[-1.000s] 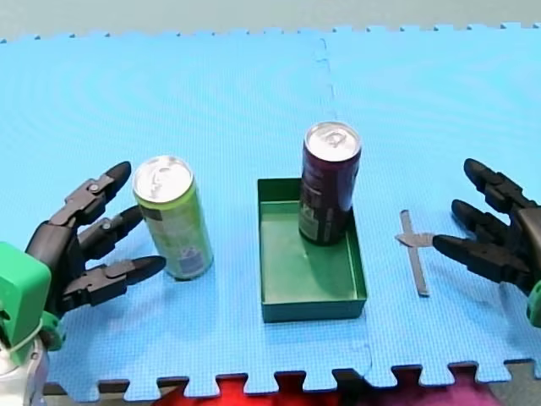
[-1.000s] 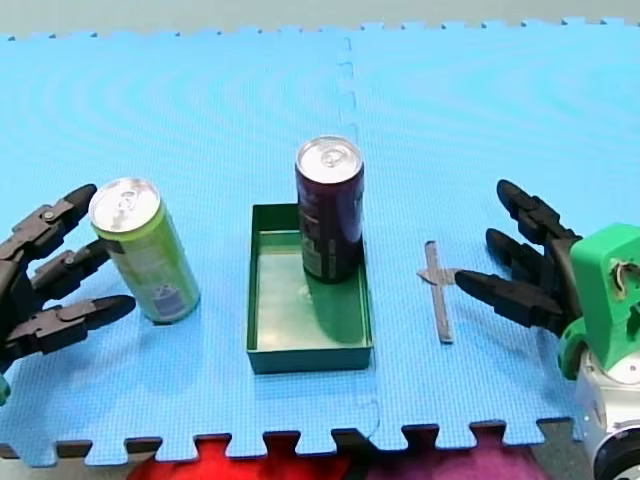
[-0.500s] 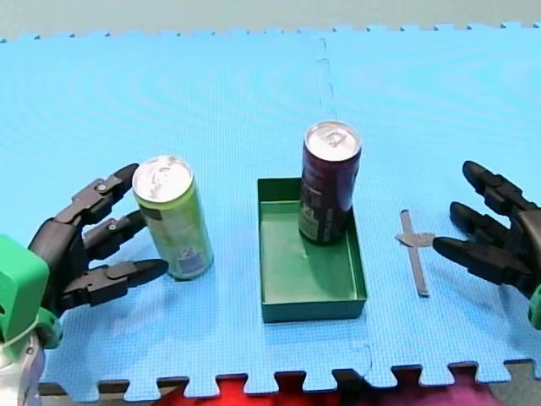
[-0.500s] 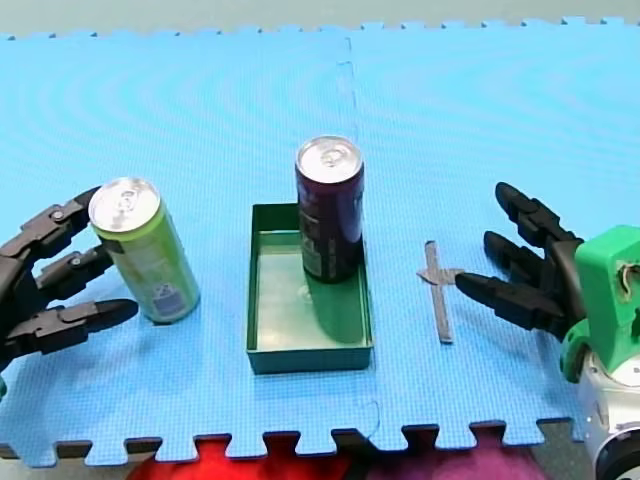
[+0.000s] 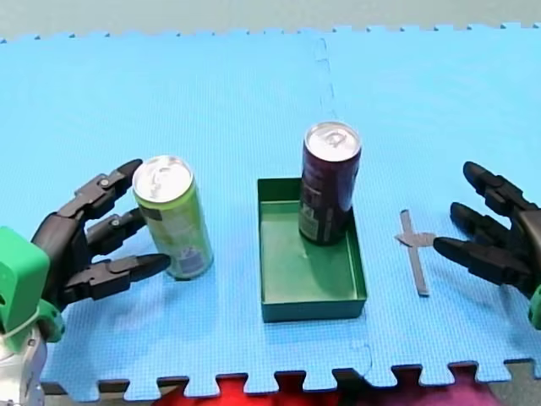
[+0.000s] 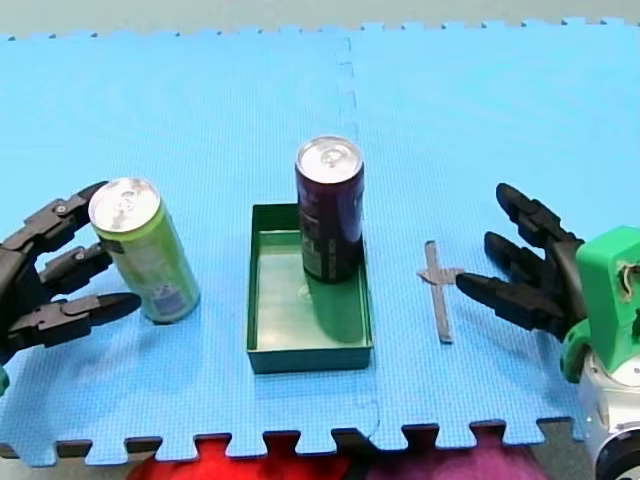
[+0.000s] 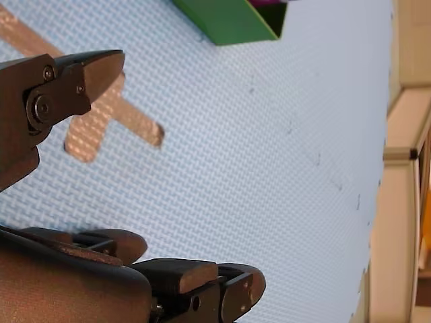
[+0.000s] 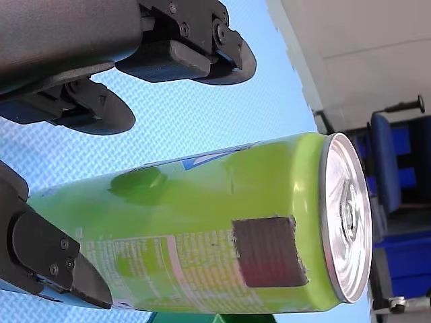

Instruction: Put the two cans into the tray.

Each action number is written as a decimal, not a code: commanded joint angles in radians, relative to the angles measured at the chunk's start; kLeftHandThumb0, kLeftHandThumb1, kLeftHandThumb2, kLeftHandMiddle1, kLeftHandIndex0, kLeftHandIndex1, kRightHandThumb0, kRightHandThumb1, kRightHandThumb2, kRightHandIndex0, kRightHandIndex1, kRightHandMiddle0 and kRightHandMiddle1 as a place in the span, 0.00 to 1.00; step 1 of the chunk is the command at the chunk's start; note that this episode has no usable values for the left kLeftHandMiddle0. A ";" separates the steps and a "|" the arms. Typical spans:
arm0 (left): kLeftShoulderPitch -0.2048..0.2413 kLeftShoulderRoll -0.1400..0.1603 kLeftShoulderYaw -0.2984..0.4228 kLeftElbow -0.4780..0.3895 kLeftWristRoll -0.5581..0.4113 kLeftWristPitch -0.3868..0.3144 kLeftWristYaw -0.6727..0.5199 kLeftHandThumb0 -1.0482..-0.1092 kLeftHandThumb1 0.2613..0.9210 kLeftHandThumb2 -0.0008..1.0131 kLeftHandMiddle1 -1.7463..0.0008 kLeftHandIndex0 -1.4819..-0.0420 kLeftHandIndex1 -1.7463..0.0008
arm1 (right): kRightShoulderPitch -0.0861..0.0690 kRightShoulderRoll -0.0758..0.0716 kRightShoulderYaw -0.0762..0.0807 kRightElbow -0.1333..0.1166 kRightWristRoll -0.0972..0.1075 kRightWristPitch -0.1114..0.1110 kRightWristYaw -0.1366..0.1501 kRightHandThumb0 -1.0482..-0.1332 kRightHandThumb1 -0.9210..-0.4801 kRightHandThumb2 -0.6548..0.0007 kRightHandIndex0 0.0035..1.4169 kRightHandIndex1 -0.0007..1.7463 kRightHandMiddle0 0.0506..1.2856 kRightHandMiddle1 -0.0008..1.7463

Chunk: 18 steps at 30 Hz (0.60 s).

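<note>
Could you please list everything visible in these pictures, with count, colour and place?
Foam mat: one, blue, interlocking tiles covering the work surface.
Tray: one, green, rectangular, at the middle of the mat.
Purple can: one, dark purple with a silver top, upright inside the tray at its far right corner.
Green can: one, lime green with a silver top, upright on the mat left of the tray.
Tape mark: one, grey, cross-shaped, flat on the mat right of the tray.
Left hand: one, black with a green wrist, just left of the green can, holding nothing.
Right hand: one, black with a green wrist, right of the tape mark, holding nothing.
</note>
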 commanded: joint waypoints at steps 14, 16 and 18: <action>-0.030 0.004 -0.002 0.012 0.009 0.012 0.021 0.00 0.60 0.00 1.00 0.79 1.00 | 0.003 -0.001 -0.004 -0.002 0.007 -0.004 0.006 0.04 0.39 1.00 0.25 0.00 0.20 0.00; -0.030 0.004 -0.002 0.009 0.011 0.012 0.022 0.00 0.60 0.00 1.00 0.79 1.00 | 0.003 -0.002 -0.005 -0.002 0.008 -0.004 0.008 0.04 0.39 1.00 0.24 0.00 0.20 0.00; -0.031 0.003 -0.003 0.007 0.014 0.013 0.024 0.00 0.60 0.00 1.00 0.79 1.00 | 0.002 -0.002 -0.007 -0.001 0.010 -0.003 0.011 0.04 0.39 1.00 0.24 0.00 0.20 0.00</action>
